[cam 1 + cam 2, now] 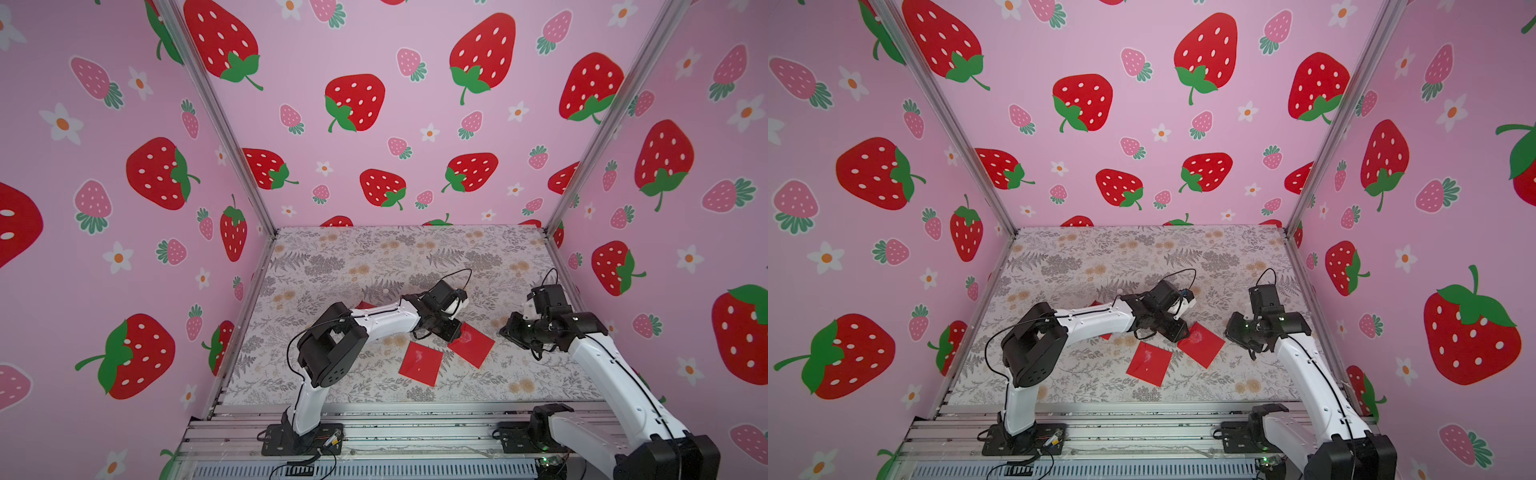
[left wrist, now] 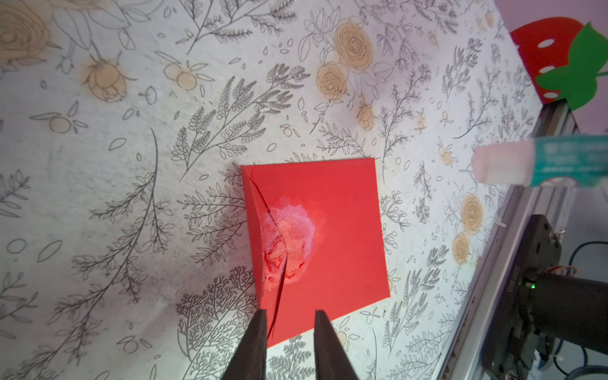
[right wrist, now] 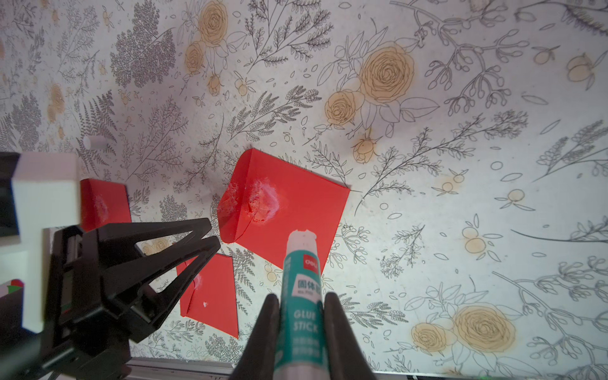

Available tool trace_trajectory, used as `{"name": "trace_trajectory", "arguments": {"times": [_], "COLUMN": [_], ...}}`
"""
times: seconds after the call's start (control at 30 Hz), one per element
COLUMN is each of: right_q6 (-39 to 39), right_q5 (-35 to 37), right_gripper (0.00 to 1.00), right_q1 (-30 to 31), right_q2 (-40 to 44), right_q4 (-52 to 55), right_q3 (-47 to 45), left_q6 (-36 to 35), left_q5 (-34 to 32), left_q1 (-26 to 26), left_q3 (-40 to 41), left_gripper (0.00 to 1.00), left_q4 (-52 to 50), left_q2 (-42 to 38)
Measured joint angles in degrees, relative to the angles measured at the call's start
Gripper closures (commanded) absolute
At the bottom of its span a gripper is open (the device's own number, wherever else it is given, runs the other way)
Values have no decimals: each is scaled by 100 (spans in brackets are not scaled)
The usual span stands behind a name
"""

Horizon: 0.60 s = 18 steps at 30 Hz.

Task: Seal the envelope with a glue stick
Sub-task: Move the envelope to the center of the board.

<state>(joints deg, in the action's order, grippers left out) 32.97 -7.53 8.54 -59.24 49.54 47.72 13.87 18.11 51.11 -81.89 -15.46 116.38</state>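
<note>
Gripping glue stick (image 3: 301, 276), R pincer (image 3: 301, 296)

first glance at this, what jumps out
The pink walls printed with big red strawberries surround the floral-patterned table. On it lie red square paper envelopes; the one nearest the right arm bears a white glue smear. The right gripper is shut on a white glue stick with a teal label, near it.
</note>
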Motion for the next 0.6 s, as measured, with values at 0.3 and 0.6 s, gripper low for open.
{"name": "trace_trajectory", "arguments": {"times": [0.3,0.6], "right_q6": [-114,-140], "right_q5": [-2,-7], "right_gripper": [100,100], "right_q1": [-35,-35], "right_q2": [-33,-50], "right_q4": [103,140], "right_q3": [98,98], "left_q6": [-186,-352], "left_q5": [-107,-229], "left_q1": [-37,-76], "left_q3": [-575,-892], "left_gripper": [81,84], "left_q4": [-455,-728], "left_q2": [518,533]}}
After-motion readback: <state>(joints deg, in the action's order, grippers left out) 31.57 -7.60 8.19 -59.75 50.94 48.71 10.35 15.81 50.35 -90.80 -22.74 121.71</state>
